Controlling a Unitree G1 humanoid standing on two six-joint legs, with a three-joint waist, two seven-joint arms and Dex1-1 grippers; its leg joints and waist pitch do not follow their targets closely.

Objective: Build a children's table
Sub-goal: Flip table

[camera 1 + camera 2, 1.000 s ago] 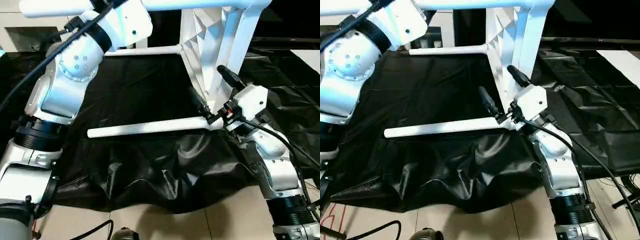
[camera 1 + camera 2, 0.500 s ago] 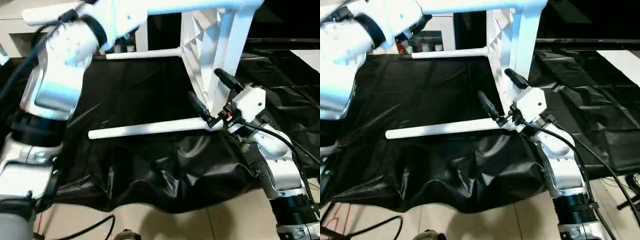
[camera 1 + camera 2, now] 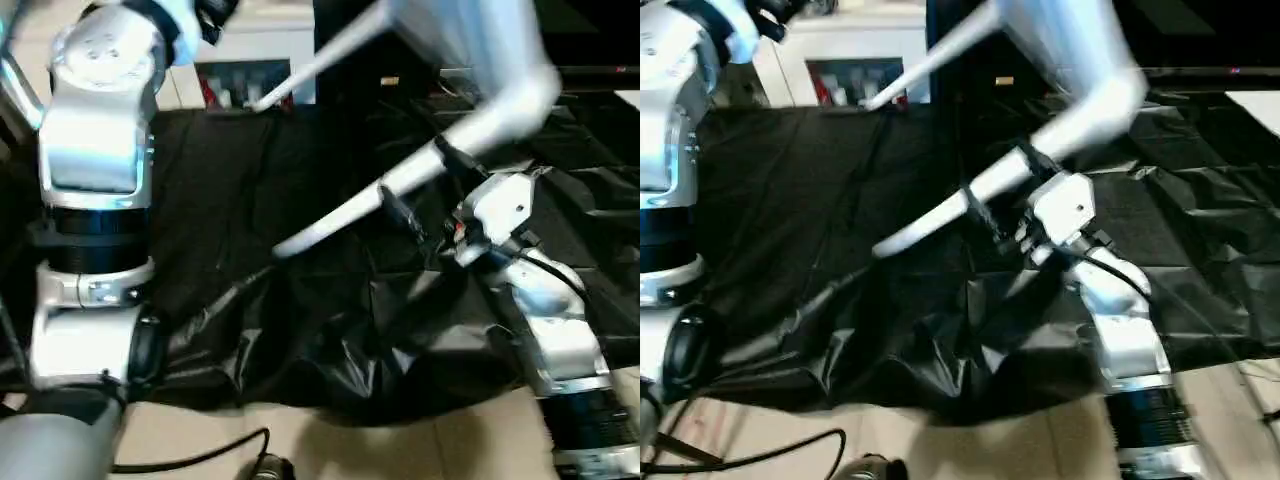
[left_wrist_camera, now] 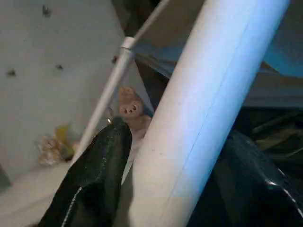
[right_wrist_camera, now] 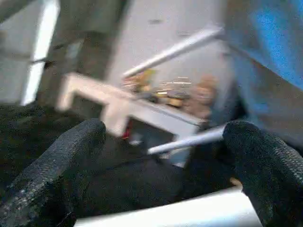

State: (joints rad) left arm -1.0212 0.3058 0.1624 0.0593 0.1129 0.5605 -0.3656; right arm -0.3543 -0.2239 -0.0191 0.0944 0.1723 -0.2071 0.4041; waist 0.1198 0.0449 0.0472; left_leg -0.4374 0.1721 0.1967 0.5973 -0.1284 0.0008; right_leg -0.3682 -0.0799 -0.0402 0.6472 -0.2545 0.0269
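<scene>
white leg (image 3: 340, 215) slanting up-right

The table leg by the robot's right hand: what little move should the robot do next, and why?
Probably close the right tool on the table leg. Its fingers stand wide apart, both crossing that leg without gripping, while the left tool already clamps another leg and the table is tilted in the air, so a second hold would steady it.

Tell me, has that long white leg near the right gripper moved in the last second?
Yes. The leg lay level over the black sheet; now it slants, its free end swung nearer the right gripper.
</scene>
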